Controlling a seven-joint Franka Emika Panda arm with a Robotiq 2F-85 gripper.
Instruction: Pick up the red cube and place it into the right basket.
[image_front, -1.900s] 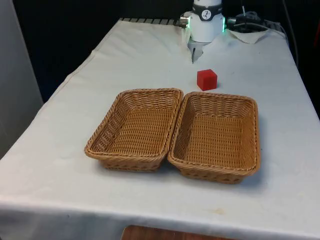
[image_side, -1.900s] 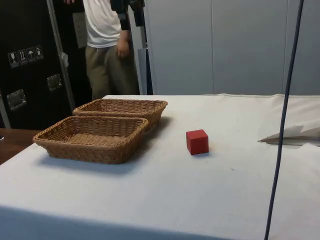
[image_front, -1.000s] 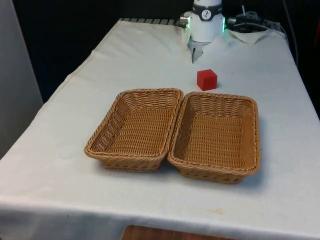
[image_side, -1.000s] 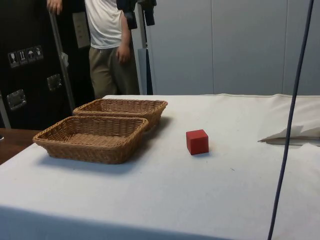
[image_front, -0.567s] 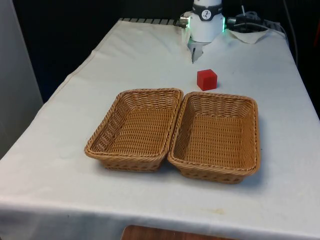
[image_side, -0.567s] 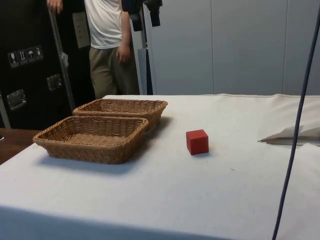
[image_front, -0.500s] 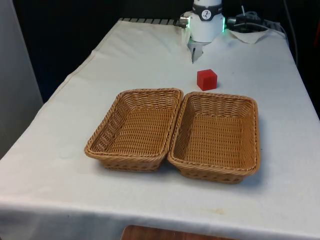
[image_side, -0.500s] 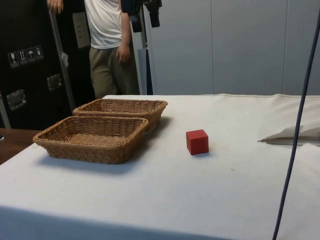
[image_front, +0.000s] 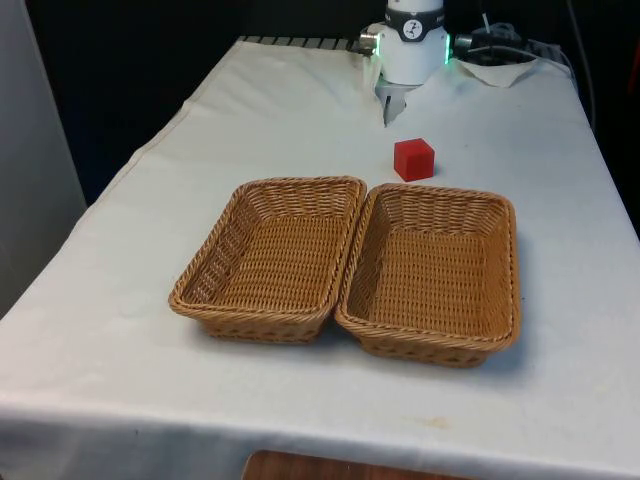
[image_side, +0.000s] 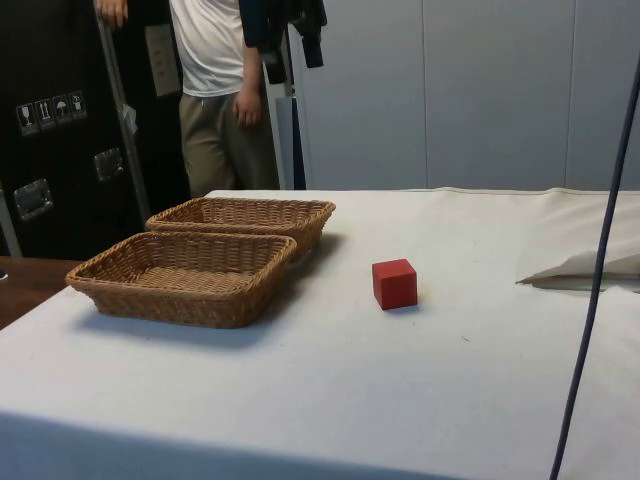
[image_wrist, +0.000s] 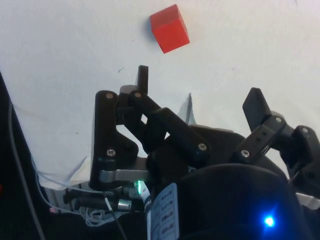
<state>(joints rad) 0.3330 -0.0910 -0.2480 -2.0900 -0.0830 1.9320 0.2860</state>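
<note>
A table (image_front: 250, 110) under a white cloth carries everything. Near its middle in the front view, 2 wicker baskets stand side by side, their long rims touching: the left basket (image_front: 272, 256) at the front view's left and the right basket (image_front: 432, 273) at the front view's right. The red cube (image_front: 413, 159) sits on the cloth at about 12 o'clock from the right basket, near its far rim and apart from it. In the side view the cube (image_side: 395, 283) lies at about 3 o'clock from the baskets, with bare cloth between them. A fold of the white cloth (image_side: 585, 268) rises at 3 o'clock from the cube.
</note>
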